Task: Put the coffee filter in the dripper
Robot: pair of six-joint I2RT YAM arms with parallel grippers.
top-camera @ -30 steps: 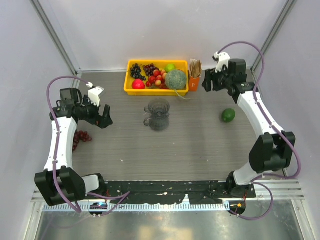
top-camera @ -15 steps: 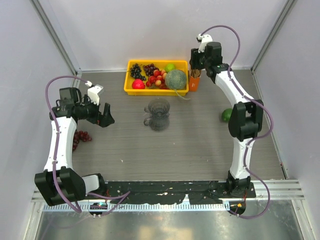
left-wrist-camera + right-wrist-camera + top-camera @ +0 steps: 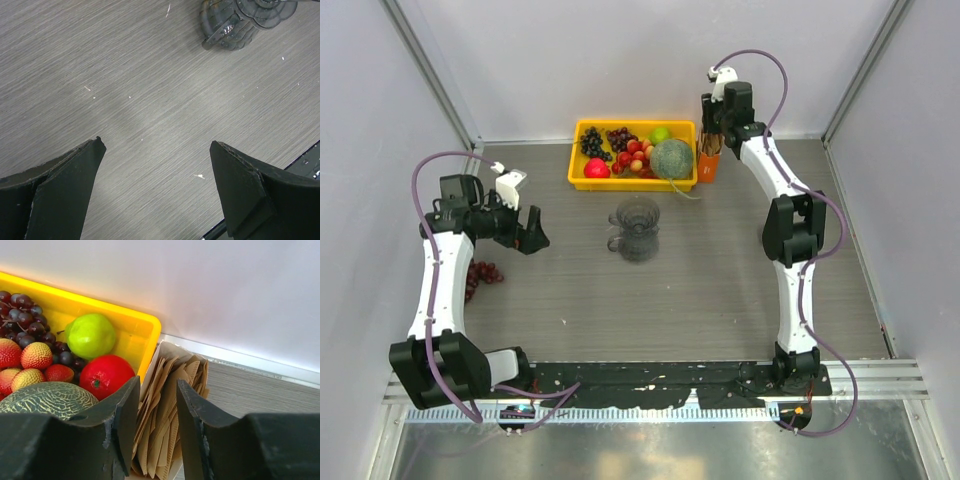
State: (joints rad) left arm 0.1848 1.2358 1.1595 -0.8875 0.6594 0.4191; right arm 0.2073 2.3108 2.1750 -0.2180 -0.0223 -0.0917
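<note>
The dripper [image 3: 638,222], a smoky-grey ribbed funnel cup, stands upright mid-table; it also shows at the top of the left wrist view [image 3: 240,22]. No single coffee filter shows apart from the bundle. The bundle of brown filter papers [image 3: 165,415] stands in its orange box [image 3: 708,168] right of the yellow tray. My right gripper [image 3: 157,385] hangs over the bundle [image 3: 711,143], its jaws slightly apart with paper tops between them, not pinched. My left gripper [image 3: 157,144] [image 3: 530,238] is wide open and empty over bare table, left of the dripper.
The yellow tray [image 3: 630,184] at the back holds a green melon [image 3: 671,158], grapes, a red fruit and a green apple [image 3: 90,335]. A bunch of dark grapes [image 3: 480,275] lies on the table by the left arm. The back wall is close behind the box.
My right arm swung from the right side leftward and back, and now sits over the filter bundle. The left gripper shifted only slightly.
</note>
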